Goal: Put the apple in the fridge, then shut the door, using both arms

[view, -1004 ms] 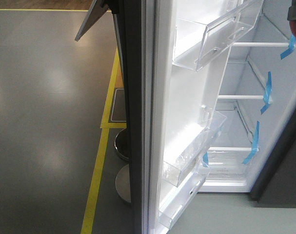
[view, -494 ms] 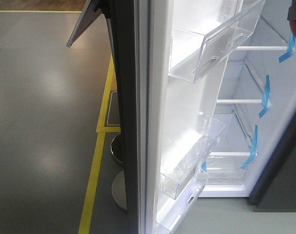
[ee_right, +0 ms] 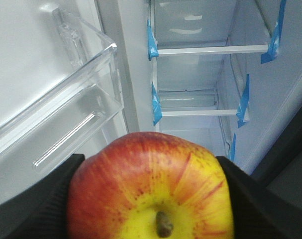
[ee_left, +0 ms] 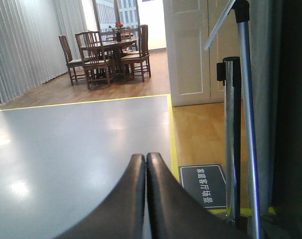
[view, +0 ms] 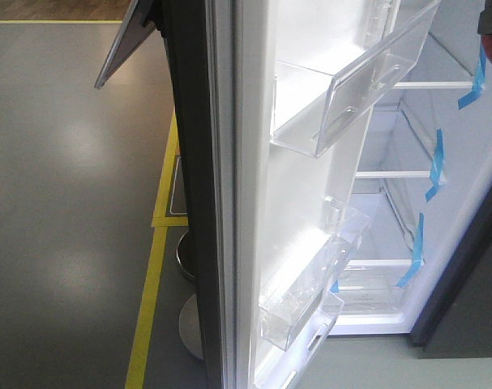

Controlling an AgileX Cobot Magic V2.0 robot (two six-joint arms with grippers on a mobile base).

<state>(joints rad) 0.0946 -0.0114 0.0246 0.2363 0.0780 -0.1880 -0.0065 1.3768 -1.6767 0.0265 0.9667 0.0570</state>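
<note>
Your right hand [ee_right: 150,209] is clamping the apple [ee_right: 151,174] between its two black fingers [ee_right: 36,199], one pressing at the fruit's 9 o'clock and the other at its 3 o'clock. The apple is filling the lower middle of the right wrist view. Its stem and yellow patch are facing the camera, with red streaks running over the top. You are holding it in the air in front of the open fridge [ee_right: 190,69].

At the apple's 12 o'clock, white shelves [ee_right: 210,50] are crossing the white compartment, with strips of blue tape [ee_right: 155,107] sitting at their ends. At its 10 o'clock, a clear bin [ee_right: 66,114] is jutting from the inside of the door [view: 298,194].

In the front view the door is standing open, nearly edge-on. Its white inner face is turning toward the compartment at 3 o'clock and its dark grey outside toward 9 o'clock.

Your left hand [ee_left: 145,162] is showing both fingers pressed together with nothing between them. It is pointing out over the grey floor [ee_left: 66,139]. A yellow line [ee_left: 173,134] is running along the floor's edge at the hand's 1 o'clock, and a silver post [ee_left: 248,99] is rising at 2 o'clock. A dining table [ee_left: 116,45] with chairs [ee_left: 93,55] is standing well away at 11 o'clock.
</note>
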